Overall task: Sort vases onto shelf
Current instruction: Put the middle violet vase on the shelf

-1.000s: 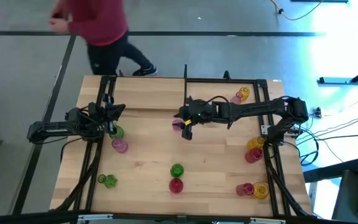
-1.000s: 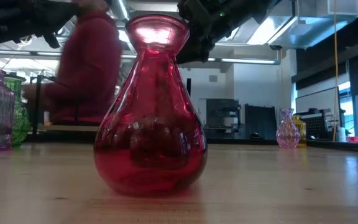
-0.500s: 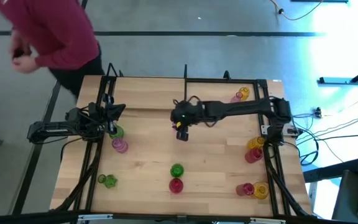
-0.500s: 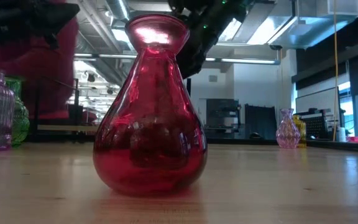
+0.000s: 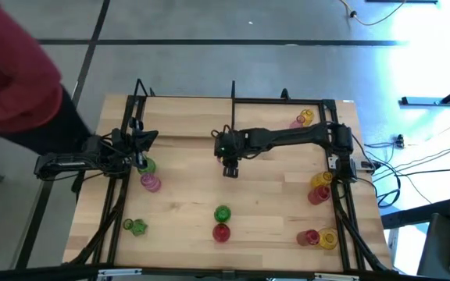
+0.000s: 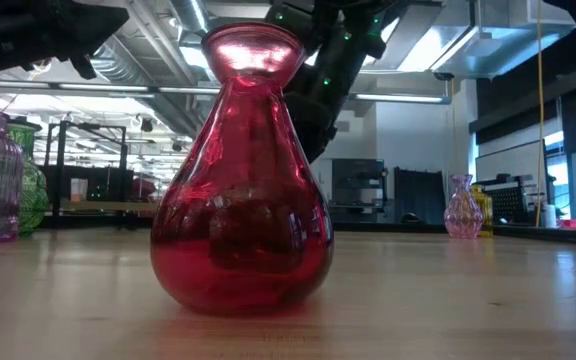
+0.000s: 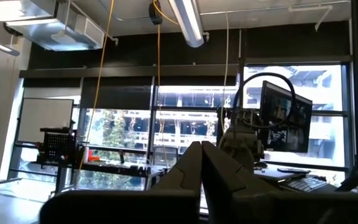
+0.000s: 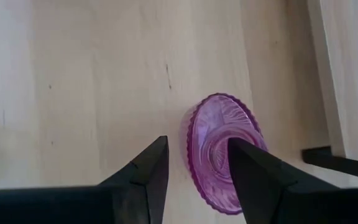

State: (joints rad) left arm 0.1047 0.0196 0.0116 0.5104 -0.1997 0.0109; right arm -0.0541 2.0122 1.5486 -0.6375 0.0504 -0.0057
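Note:
My right gripper (image 5: 230, 165) reaches over the table's middle and is part open above a ribbed pink vase (image 8: 221, 152), which the gripper hides in the high view. The shelf (image 5: 287, 100), a light board framed by black rods, lies at the far right, with a pink vase (image 5: 297, 123) and a yellow one (image 5: 307, 117) standing on it. My left gripper (image 5: 141, 150) is shut and holds nothing, at the table's left beside a green vase (image 5: 147, 165) and a pink vase (image 5: 151, 183). A red vase (image 6: 243, 180) stands close to the low camera. My right gripper has the pink vase below its two open fingers (image 8: 253, 174), which slant down from above. The vase's round ribbed base (image 8: 224, 149) points away from the wrist toward the table top. The fingers hide part of the vase.
More vases stand on the table: green (image 5: 137, 227), green (image 5: 222, 213) and red (image 5: 221, 232) near the front, yellow (image 5: 321, 180) and red (image 5: 317, 194) at the right, and a pair (image 5: 319, 238) at the near right. A person in red (image 5: 14, 78) stands beyond the far left corner.
My right gripper has sunk toward the table and tipped its fingers steeply downward, shifting slightly toward the table's left. The person in red has walked toward the left, away from the table's far edge.

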